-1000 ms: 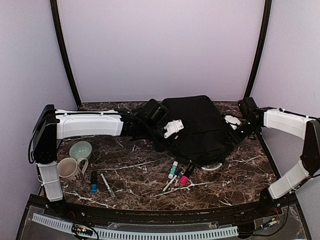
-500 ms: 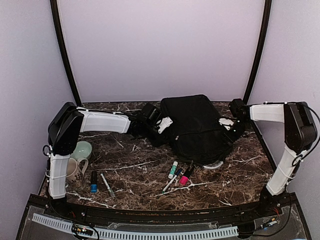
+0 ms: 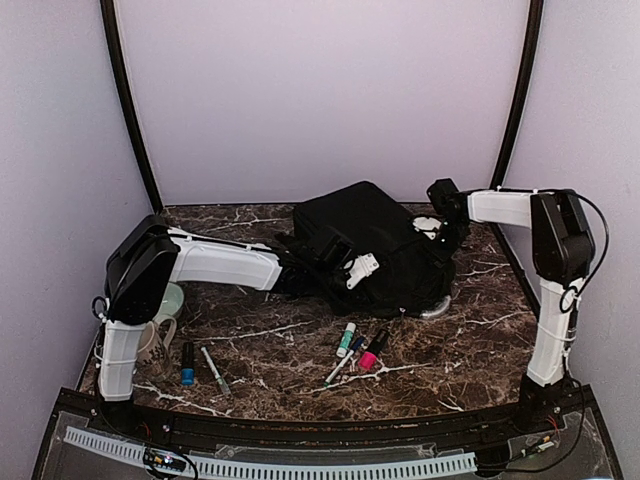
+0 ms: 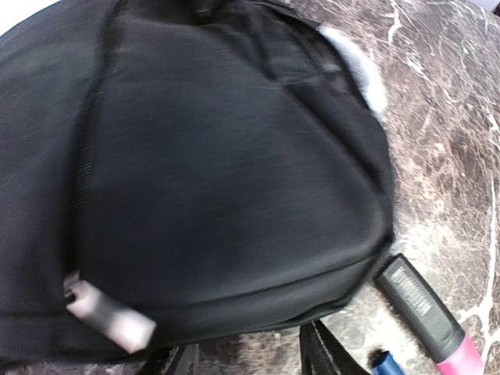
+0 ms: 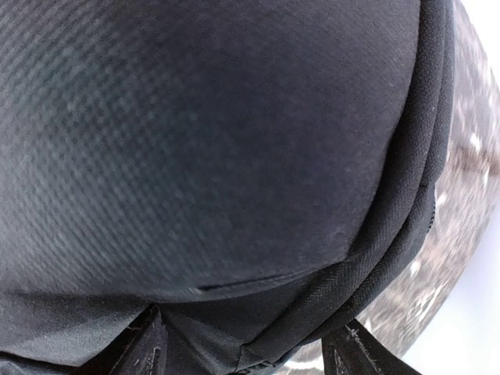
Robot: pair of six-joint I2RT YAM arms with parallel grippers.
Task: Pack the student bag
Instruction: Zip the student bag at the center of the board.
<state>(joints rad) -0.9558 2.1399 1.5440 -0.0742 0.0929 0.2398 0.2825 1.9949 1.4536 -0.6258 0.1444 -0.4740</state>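
The student bag (image 3: 365, 240), large, black and soft, lies tilted at the back middle of the marble table and fills both wrist views (image 4: 219, 156) (image 5: 203, 133). My left gripper (image 3: 360, 270) is at the bag's near edge. In the left wrist view the left gripper (image 4: 246, 351) has its jaws apart, bare marble shows between them, and the bag's edge hangs over the tips. My right gripper (image 3: 433, 226) is at the bag's far right side. In the right wrist view the right gripper (image 5: 250, 344) has bunched fabric and the piped edge filling the gap between its fingers.
Several markers (image 3: 347, 340) and a pink-ended one (image 3: 368, 358) lie in front of the bag; that one also shows as the pink-ended marker (image 4: 426, 312). A mug (image 3: 145, 340), a green bowl (image 3: 165, 298), a blue-capped marker (image 3: 187, 365) and a pen (image 3: 213, 368) sit front left. Something pale (image 3: 435, 308) pokes out under the bag.
The bag has turned and shifted left and toward the back. The right gripper moved back and left with it. The left gripper went left, then came right to the near edge.
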